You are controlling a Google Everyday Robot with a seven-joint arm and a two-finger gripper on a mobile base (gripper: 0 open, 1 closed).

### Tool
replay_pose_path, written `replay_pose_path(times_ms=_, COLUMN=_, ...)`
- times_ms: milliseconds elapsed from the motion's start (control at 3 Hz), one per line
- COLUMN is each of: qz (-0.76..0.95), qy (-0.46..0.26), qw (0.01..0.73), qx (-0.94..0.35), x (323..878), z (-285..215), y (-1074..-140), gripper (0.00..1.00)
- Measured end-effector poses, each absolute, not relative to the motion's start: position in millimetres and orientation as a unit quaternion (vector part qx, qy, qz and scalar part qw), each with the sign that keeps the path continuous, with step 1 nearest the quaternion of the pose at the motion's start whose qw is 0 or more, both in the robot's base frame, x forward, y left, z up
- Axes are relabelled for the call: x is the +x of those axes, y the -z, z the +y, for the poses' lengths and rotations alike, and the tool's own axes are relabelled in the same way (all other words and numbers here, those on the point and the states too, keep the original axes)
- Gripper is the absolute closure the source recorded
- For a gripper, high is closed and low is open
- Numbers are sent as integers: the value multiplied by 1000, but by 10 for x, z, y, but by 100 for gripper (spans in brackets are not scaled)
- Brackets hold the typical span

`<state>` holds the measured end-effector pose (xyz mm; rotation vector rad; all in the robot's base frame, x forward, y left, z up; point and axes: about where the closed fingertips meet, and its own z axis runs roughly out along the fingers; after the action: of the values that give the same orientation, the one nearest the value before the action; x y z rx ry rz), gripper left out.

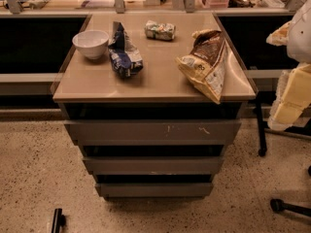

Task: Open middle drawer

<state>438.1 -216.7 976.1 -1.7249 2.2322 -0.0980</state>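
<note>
the gripper hangs at the right edge beside the cabinet; it is open. the middle drawer sits closed under the scratched drawer. the tan top carries a white bowl and three snack bags, above a speckled floor.

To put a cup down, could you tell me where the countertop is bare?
Bare: countertop front-left, before the bowl and blue bag; also the middle, between blue bag and brown bag. Crowded: right edge; gripper in view.
</note>
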Motion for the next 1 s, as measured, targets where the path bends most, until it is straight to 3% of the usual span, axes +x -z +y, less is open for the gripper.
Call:
replay_pose_path(times_ms=667, qz=790, qy=27, qw=173, qx=-587, x=4323, z=-2188, y=-9568, gripper=0)
replay_pose_path(times_ms=1000, qz=820, qy=-22, qw=194, qx=-538, x=4184, z=-2170, y=-8978, gripper=0)
